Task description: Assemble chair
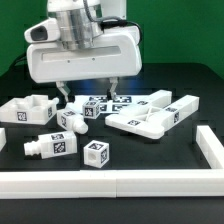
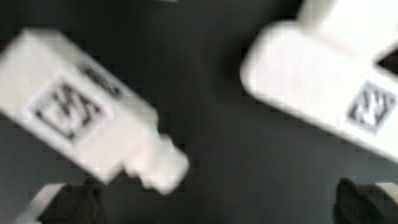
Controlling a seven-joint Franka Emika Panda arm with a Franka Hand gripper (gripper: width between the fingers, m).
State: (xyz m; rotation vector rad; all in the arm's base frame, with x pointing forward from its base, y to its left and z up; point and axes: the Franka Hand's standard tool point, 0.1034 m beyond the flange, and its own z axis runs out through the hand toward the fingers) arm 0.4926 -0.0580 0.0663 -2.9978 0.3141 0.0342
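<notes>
The chair is in loose white tagged parts on the black table. An open box-like part (image 1: 25,108) lies at the exterior view's left. A pegged leg (image 1: 55,145) and a cube block (image 1: 97,153) lie in front. Another pegged leg (image 1: 72,120) and small tagged blocks (image 1: 95,108) lie in the middle. A joined frame with two long bars lies at the right. My gripper (image 1: 86,92) hovers open and empty just above the middle parts. In the blurred wrist view my gripper (image 2: 219,205) is open above bare table, with a pegged tagged part (image 2: 80,105) and a second white tagged part (image 2: 338,80) ahead of it.
A long plain white rail (image 1: 110,182) runs along the table's front and turns up the exterior view's right side (image 1: 210,145). A flat tagged sheet, the marker board (image 1: 122,101), lies behind the middle parts. The arm's white body (image 1: 80,55) hides the table's back.
</notes>
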